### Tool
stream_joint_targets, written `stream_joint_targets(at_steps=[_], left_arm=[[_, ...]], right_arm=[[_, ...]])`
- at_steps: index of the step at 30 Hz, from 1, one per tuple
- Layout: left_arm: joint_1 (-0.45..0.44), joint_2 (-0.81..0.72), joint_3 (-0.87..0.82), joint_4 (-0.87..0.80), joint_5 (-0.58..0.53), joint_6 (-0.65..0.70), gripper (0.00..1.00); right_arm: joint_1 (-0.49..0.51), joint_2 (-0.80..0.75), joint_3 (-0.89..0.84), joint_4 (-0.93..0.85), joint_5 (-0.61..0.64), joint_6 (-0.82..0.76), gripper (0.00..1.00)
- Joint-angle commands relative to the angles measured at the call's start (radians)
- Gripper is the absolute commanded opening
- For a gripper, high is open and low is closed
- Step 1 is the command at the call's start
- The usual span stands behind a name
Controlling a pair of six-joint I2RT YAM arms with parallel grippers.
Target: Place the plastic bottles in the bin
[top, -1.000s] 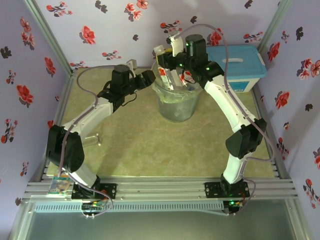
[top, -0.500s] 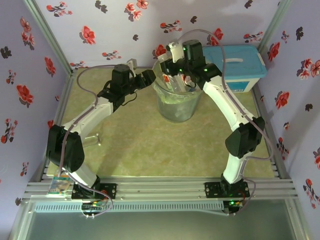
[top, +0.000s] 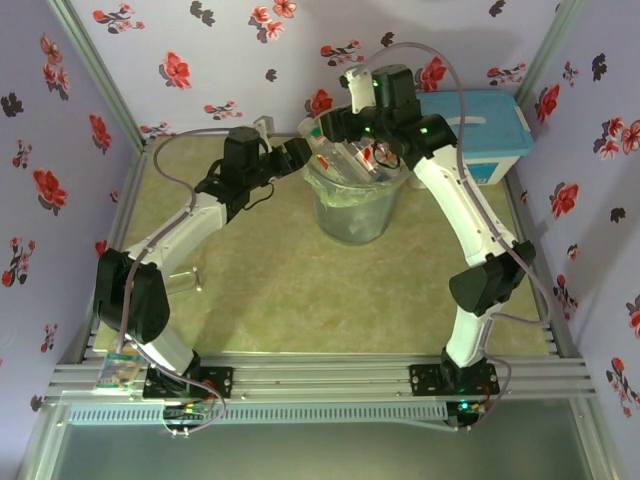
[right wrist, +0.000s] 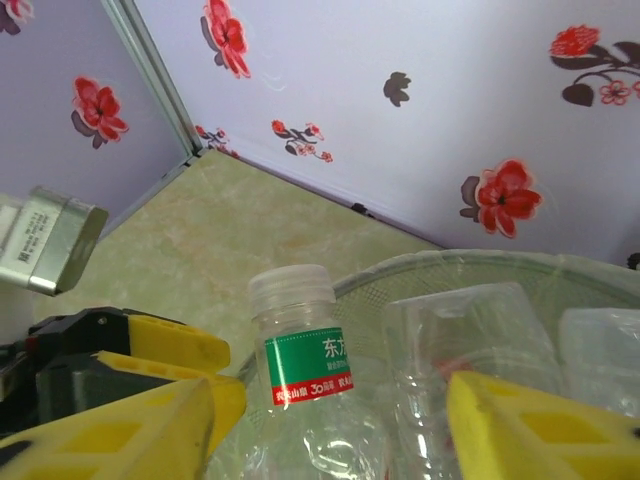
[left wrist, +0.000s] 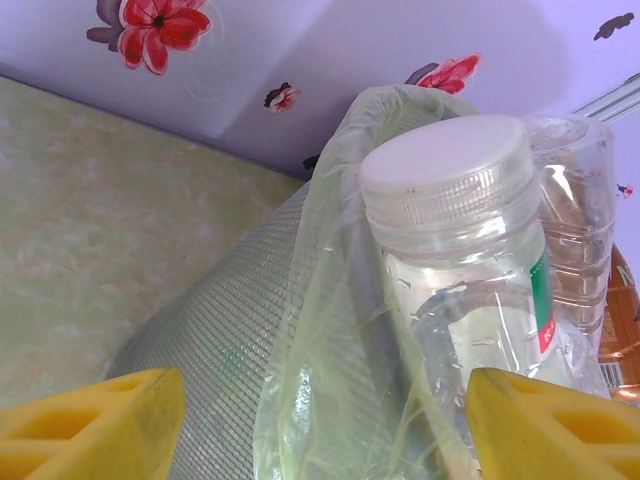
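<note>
Fingers (right wrist: 540, 430) of right gripper (right wrist: 330, 400) parted, empty, low in frame over bin (right wrist: 430, 268); left gripper (left wrist: 327, 400) half-open at white-capped bottle (left wrist: 450, 200), frame centre, holding nothing.

Clear bottles (right wrist: 300, 370), one cap up, others bottom up; crammed in bag-lined bin (top: 350, 215)

Top view: right gripper (top: 328, 138) covers the far part of the bin (top: 350, 215) mouth, and the bottles (top: 355, 160) in it are too small to count. Left wrist cam: white-capped bottle (left wrist: 455, 260) cut off at the bottom edge, brown-orange bottle (left wrist: 622, 330) clipped at the right edge. Right wrist cam: green-label bottle (right wrist: 305, 370) and both yellow fingers (right wrist: 130, 430) cut off at the bottom.
</note>
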Motion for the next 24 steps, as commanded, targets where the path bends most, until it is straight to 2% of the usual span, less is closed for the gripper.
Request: stream_joint_targets(at_steps=[1,3,5,10,13,18,24], left_arm=[[-0.004,0.002,0.033,0.007,0.001,0.001,0.74],[-0.003,-0.008,0.030,-0.001,-0.001,0.005,0.74],[-0.003,-0.024,0.024,-0.008,-0.004,0.015,0.75],[0.003,-0.055,0.005,-0.010,-0.008,0.019,0.75],[0.003,-0.073,-0.002,-0.008,-0.009,0.019,0.75],[0.004,-0.106,-0.008,-0.031,-0.010,0.037,0.75],[0.009,-0.162,-0.043,-0.053,-0.027,0.052,0.76]], right_arm=[[-0.004,-0.040,0.029,-0.037,0.057,0.029,0.57],[-0.021,-0.056,0.036,-0.056,0.129,0.053,0.53],[-0.088,-0.067,0.041,-0.081,0.145,0.104,0.50],[-0.286,-0.085,-0.042,-0.095,0.035,0.227,0.45],[-0.348,-0.123,-0.150,-0.021,-0.012,0.271,0.45],[-0.373,-0.106,-0.188,0.017,-0.062,0.285,0.44],[-0.370,-0.061,-0.187,0.038,-0.133,0.294,0.48]])
